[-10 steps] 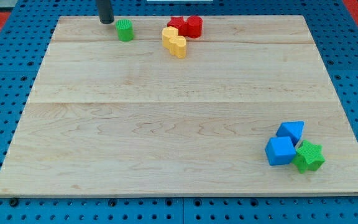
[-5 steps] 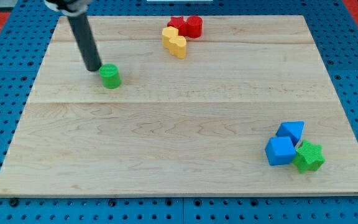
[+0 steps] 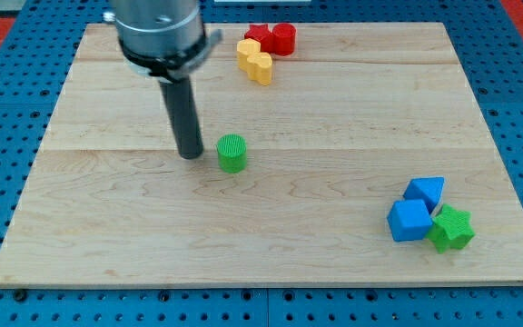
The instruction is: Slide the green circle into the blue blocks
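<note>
Green circle (image 3: pixel 231 153): small ribbed cylinder, upright on its flat base, near mid-board, toward the view's left of centre; blue triangle (image 3: pixel 426 192) and blue cube (image 3: pixel 409 220): smooth, touching one another, near the view's bottom-right corner, triangle just above cube; well apart from the green circle.
</note>
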`<state>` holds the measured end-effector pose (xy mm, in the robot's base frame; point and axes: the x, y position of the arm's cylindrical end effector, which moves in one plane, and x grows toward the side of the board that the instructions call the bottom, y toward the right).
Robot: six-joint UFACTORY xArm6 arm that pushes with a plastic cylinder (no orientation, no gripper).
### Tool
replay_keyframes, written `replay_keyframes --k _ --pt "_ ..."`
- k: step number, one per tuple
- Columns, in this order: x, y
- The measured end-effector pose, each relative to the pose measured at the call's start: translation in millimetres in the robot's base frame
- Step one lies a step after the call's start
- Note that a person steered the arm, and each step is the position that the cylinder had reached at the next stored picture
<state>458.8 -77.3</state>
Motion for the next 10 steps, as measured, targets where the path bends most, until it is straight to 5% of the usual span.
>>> replay_keyframes --k 6,8,10 --pt "13 126" --pt "13 81" --pt "-33 112"
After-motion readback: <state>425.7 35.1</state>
